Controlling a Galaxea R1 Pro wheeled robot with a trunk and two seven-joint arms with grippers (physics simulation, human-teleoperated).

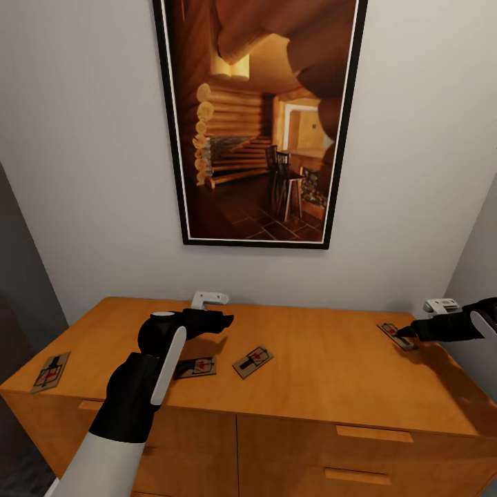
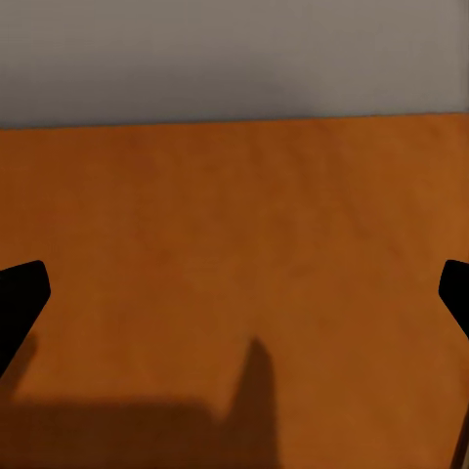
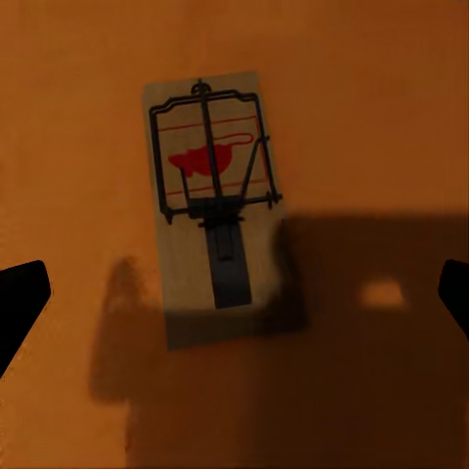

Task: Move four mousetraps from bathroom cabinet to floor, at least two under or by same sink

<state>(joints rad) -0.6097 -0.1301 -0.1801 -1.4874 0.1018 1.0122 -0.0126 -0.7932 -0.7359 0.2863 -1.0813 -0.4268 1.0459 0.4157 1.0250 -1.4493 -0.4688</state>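
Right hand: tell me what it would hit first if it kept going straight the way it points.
Most likely the mousetrap lying flat on the cabinet top; the open right hand points down at it, though the remaining gap is hard to judge.

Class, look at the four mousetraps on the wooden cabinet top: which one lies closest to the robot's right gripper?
The flat tan mousetrap at the far right of the orange wooden cabinet top, just ahead of the right gripper; the other three lie toward the middle and left.

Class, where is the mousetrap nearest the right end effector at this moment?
In the head view that mousetrap lies flat on the cabinet top near its right end, just in front of the open right end effector.
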